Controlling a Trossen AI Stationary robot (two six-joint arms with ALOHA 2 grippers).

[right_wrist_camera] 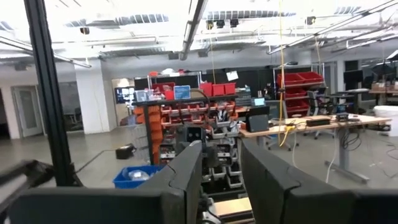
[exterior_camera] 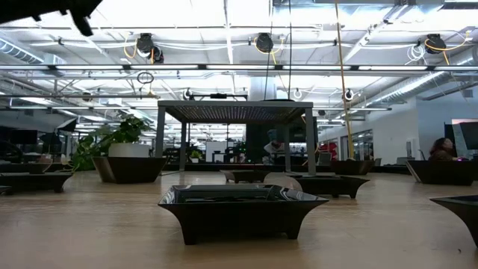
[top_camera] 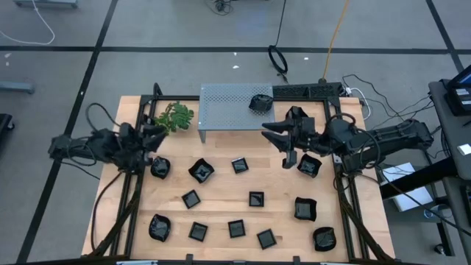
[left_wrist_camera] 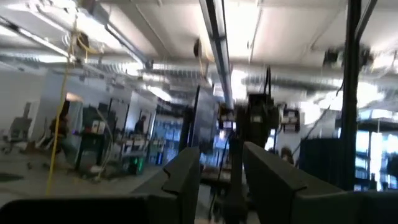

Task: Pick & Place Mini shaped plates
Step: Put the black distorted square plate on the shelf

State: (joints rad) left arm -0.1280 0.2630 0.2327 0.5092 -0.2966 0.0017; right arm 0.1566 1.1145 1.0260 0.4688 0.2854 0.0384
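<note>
Right hand (top_camera: pixel 276 136) spread, empty, just beside stand (top_camera: pixel 228 103), mini plates (top_camera: pixel 235 199) below.

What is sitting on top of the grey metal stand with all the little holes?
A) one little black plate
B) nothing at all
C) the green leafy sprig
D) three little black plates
A: in the high view one mini black plate sits on top of the grey perforated stand, while the green sprig lies beside it on the table.
</note>
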